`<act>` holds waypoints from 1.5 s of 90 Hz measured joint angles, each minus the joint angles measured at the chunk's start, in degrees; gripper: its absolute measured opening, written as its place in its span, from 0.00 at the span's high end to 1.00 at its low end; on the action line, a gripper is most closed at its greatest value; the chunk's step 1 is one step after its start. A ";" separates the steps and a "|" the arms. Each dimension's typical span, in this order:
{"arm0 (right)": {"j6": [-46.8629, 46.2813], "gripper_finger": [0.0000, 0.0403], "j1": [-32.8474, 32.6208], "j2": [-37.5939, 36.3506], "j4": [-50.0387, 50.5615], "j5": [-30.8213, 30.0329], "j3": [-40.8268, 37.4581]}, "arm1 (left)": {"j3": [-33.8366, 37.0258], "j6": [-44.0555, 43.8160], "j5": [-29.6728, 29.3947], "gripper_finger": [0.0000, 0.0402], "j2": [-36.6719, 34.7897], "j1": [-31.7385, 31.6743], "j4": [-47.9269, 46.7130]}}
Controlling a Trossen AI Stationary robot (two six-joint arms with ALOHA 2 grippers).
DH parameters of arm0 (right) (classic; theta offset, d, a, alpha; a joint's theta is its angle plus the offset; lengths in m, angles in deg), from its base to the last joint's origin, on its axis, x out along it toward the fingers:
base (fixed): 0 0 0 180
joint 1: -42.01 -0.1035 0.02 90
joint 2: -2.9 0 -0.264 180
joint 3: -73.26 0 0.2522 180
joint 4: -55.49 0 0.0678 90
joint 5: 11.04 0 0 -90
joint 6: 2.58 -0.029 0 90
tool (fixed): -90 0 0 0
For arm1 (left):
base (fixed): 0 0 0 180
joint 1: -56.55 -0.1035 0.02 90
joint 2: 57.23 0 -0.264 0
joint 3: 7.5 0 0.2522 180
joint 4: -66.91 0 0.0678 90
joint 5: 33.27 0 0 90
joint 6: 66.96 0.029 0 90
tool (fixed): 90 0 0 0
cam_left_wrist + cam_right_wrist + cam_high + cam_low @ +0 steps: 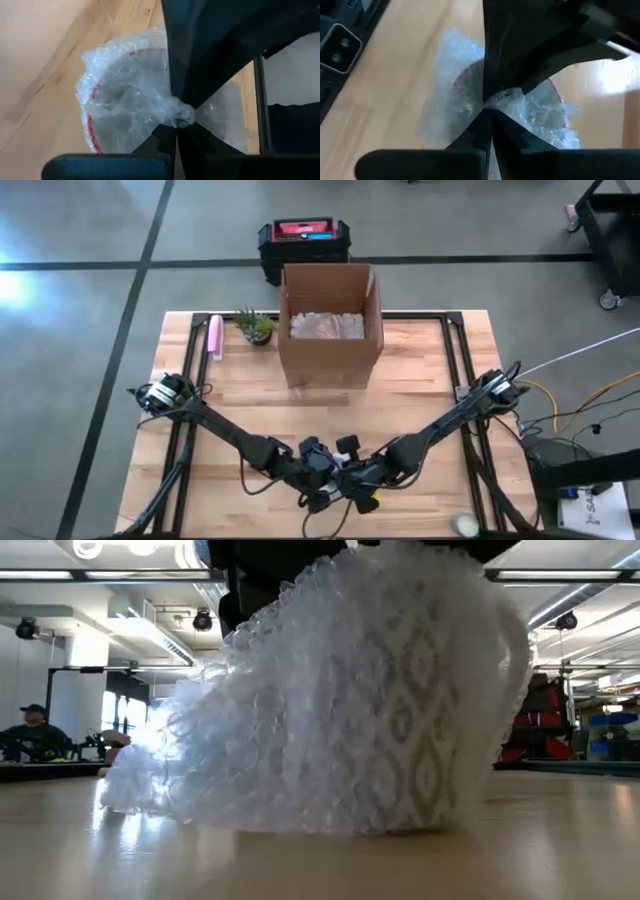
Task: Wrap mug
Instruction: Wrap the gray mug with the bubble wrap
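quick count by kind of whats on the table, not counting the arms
mug in bubble wrap: 1
cardboard box: 1
small potted plant: 1
pink tube-like item: 1
small round item at near edge: 1
total: 5

A white patterned mug (430,710) stands upright on the table, swathed in clear bubble wrap (260,740)
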 joint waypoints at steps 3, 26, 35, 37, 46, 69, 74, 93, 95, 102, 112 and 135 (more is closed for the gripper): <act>-0.01 1.00 0.13 0.50 -0.06 0.00 0.03 | 0.00 -0.07 0.08 1.00 -0.32 0.01 -0.21; -0.40 1.00 0.39 1.62 -0.08 0.00 0.09 | -1.27 2.54 -2.04 1.00 -3.26 -0.29 -0.43; 0.01 1.00 0.39 1.70 0.06 -0.01 0.37 | -1.18 3.05 -0.53 1.00 -2.49 -1.27 -1.63; 0.01 1.00 0.39 1.73 0.11 -0.02 0.46 | -1.18 2.88 0.09 1.00 -2.26 -1.44 -2.15; 0.06 1.00 0.39 1.72 0.76 0.02 1.11 | -0.84 1.80 0.73 1.00 -0.61 -1.70 -3.46; 1.10 1.00 0.12 0.22 5.75 0.68 5.92 | -0.37 1.31 0.44 1.00 1.01 -1.81 -3.14; 1.02 1.00 0.12 -1.02 6.15 0.68 7.30 | -0.37 1.14 0.57 1.00 0.99 -1.81 -3.32; -1.18 1.00 0.05 -4.97 14.80 1.91 8.73 | -0.31 1.06 1.06 1.00 0.97 -1.84 -3.39; -2.14 1.00 0.01 -5.46 16.86 1.63 8.64 | -0.31 1.02 1.06 1.00 0.97 -1.84 -3.43; -5.22 1.00 -0.15 -6.31 23.10 -0.04 7.08 | -0.28 1.02 1.05 1.00 0.98 -1.76 -3.37; -6.31 1.00 -0.36 -5.50 19.40 0.15 2.15 | -0.24 1.05 1.08 1.00 0.84 -1.77 -3.05; -1.62 1.00 -0.40 -5.37 4.33 0.42 -0.45 | -0.11 1.34 1.13 1.00 0.66 -1.82 -3.02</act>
